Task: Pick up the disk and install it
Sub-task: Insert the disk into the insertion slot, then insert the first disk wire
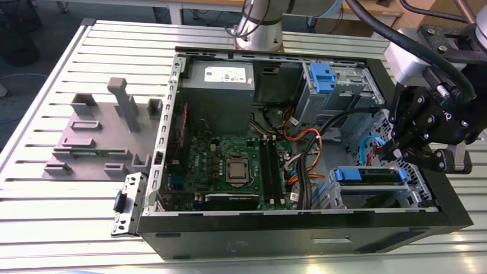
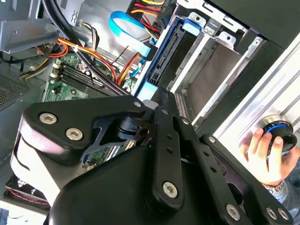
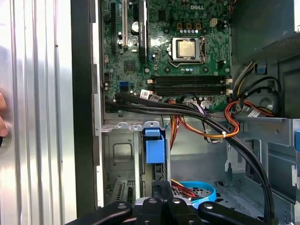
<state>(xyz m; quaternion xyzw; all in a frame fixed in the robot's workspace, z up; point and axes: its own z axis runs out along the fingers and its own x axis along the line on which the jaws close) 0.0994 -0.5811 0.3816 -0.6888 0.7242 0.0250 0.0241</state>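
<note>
Gripper (image 1: 396,153) sits at the right of the exterior view, inside the open black computer case (image 1: 304,234), just above the blue-bracketed silver disk (image 1: 370,174) standing in its drive bay (presumably for seating). I cannot tell whether its jaws are parted or clamped.
</note>
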